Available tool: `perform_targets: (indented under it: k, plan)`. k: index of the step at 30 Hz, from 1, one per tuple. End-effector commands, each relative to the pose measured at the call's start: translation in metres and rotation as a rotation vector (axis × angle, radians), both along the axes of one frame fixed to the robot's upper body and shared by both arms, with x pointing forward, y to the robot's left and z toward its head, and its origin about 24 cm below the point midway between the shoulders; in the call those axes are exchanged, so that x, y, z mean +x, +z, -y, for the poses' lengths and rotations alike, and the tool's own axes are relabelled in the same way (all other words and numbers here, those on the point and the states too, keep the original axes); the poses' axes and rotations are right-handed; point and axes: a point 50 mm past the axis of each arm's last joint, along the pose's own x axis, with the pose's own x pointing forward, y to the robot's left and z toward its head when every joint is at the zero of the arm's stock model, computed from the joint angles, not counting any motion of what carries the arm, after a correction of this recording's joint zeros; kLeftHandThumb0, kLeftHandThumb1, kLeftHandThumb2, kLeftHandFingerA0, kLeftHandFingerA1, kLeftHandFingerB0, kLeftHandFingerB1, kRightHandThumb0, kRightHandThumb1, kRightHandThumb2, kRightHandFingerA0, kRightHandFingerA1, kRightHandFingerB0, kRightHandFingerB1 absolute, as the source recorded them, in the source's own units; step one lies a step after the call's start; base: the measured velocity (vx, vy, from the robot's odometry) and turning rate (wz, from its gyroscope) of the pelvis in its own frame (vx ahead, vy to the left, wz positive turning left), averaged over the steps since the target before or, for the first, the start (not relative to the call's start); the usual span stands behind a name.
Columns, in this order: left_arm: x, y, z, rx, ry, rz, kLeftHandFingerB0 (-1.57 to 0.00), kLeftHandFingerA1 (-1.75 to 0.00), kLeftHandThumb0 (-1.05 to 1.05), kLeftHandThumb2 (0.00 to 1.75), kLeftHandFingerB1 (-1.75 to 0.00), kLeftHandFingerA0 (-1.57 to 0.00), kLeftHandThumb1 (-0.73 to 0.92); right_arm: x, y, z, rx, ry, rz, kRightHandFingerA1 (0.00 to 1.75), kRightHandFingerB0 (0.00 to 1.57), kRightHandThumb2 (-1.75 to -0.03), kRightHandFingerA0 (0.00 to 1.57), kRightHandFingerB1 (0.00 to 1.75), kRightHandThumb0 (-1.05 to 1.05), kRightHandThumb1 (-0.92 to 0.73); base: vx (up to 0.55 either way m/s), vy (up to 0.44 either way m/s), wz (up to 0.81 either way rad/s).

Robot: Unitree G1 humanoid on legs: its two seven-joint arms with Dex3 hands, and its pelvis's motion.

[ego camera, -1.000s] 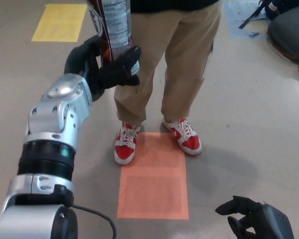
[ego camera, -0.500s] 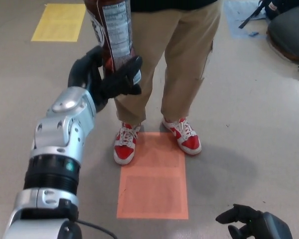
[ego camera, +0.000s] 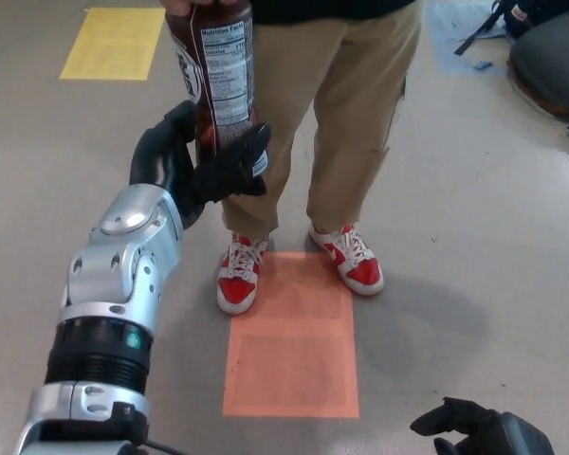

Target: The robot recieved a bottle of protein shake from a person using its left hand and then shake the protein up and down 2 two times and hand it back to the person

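A dark brown protein shake bottle (ego camera: 216,76) with a white nutrition label stands upright in front of a person's legs. My left hand (ego camera: 209,161) is shut around its lower part, thumb on the left and fingers wrapped across the front. A person's fingers (ego camera: 197,6) rest on the bottle's top at the picture's upper edge. My right hand (ego camera: 474,428) hangs low at the bottom right, fingers apart, holding nothing.
The person stands close ahead in tan trousers (ego camera: 332,104) and red-and-white shoes (ego camera: 239,273). An orange rectangle (ego camera: 292,336) is marked on the floor before them, a yellow one (ego camera: 114,42) at the far left. Dark bags (ego camera: 550,57) lie at the far right.
The bottle has come down in my left hand, so more of its label shows. A person's fingers now sit on its top. My right hand has sunk slightly.
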Motion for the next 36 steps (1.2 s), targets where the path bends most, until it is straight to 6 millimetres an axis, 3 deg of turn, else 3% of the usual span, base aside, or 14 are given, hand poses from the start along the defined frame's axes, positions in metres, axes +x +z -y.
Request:
perform_targets:
  k: [1,2,3,4,12,15,18,21,22,31,32,33,34,36]
  plan:
    - [-0.004,-0.009,-0.004,0.027,0.006,-0.021,-0.68,-1.42,-0.2,0.74,-1.07,-0.91,0.79,-0.003,-0.001,0.002,-0.003,0.007,-0.002,0.62,0.92,-0.76,1.09,0.68,-0.14,-0.65,0.0,0.0,0.0]
    - [-0.005,-0.008,-0.003,0.043,-0.006,-0.022,-0.48,-0.57,-0.37,0.62,-0.4,-0.85,0.74,-0.002,0.0,0.002,-0.004,0.008,0.0,0.61,0.91,-0.76,1.09,0.67,-0.14,-0.65,0.0,0.0,0.0]
    - [-0.006,-0.008,-0.003,0.044,-0.098,-0.03,-0.02,-0.29,-0.67,0.6,-0.2,-0.09,0.62,-0.001,-0.001,0.002,-0.01,0.007,-0.01,0.62,0.91,-0.73,1.06,0.67,-0.15,-0.68,0.0,0.0,0.0]
    - [-0.008,-0.009,-0.003,0.04,-0.155,-0.038,0.0,-0.01,-0.83,0.84,0.0,0.0,0.53,-0.001,-0.001,0.002,-0.01,0.006,-0.016,0.62,0.91,-0.72,1.06,0.67,-0.15,-0.69,0.0,0.0,0.0]
    - [-0.012,-0.011,-0.005,0.054,-0.288,-0.049,0.0,0.0,-0.85,0.82,0.0,0.0,0.48,-0.001,-0.001,0.002,-0.002,0.01,-0.007,0.64,0.91,-0.74,1.06,0.69,-0.15,-0.68,0.0,0.0,0.0]
    - [-0.013,-0.012,-0.007,0.07,-0.293,-0.057,0.0,0.0,-0.83,0.58,0.0,0.0,0.56,-0.001,-0.001,0.002,0.003,0.007,-0.014,0.62,0.9,-0.76,1.05,0.68,-0.15,-0.68,0.0,0.0,0.0]
    - [-0.014,-0.01,-0.009,0.089,-0.308,-0.056,0.0,0.0,-0.84,0.58,0.0,0.0,0.57,-0.001,-0.001,0.002,0.002,0.007,-0.015,0.62,0.91,-0.75,1.06,0.67,-0.14,-0.67,0.0,0.0,0.0]
    - [-0.016,-0.009,-0.016,0.195,-0.342,-0.037,0.0,0.0,-0.86,0.59,0.0,0.0,0.6,-0.001,-0.001,0.002,0.001,0.007,-0.014,0.63,0.91,-0.75,1.06,0.67,-0.13,-0.66,0.0,0.0,0.0]
    - [-0.019,-0.01,-0.019,0.239,-0.349,-0.027,0.0,0.0,-0.86,0.89,-0.02,0.0,0.5,-0.001,-0.001,0.002,0.003,0.007,-0.01,0.64,0.91,-0.76,1.06,0.67,-0.12,-0.66,0.0,0.0,0.0]
    - [-0.046,-0.026,-0.039,0.952,-0.426,0.14,-0.05,-0.34,-0.86,0.97,-0.29,-0.05,0.57,0.0,-0.001,0.002,0.003,-0.001,-0.026,0.6,0.91,-0.74,1.06,0.64,-0.15,-0.67,0.0,0.0,0.0]
    - [-0.052,-0.032,-0.042,1.004,-0.422,0.148,0.0,-0.48,-0.39,0.94,-0.47,0.0,0.29,0.0,-0.001,0.002,0.006,0.002,-0.025,0.6,0.91,-0.74,1.07,0.64,-0.14,-0.67,0.0,0.0,0.0]
    - [-0.057,-0.038,-0.046,1.029,-0.421,0.146,0.0,-0.47,-0.38,0.95,-0.46,0.0,0.3,0.0,-0.001,0.001,0.007,0.003,-0.023,0.61,0.91,-0.74,1.06,0.66,-0.15,-0.67,0.0,0.0,0.0]
    - [-0.063,-0.048,-0.051,1.071,-0.421,0.136,-0.17,-0.3,-0.85,0.62,-0.27,-0.23,0.71,-0.001,-0.001,0.001,0.005,0.007,-0.018,0.62,0.9,-0.74,1.06,0.67,-0.15,-0.67,0.0,0.0,0.0]
    - [-0.07,-0.058,-0.056,1.118,-0.422,0.121,-0.18,-0.31,-0.84,0.62,-0.27,-0.25,0.7,-0.001,-0.001,0.0,0.004,0.012,-0.017,0.62,0.9,-0.73,1.05,0.66,-0.15,-0.68,0.0,0.0,0.0]
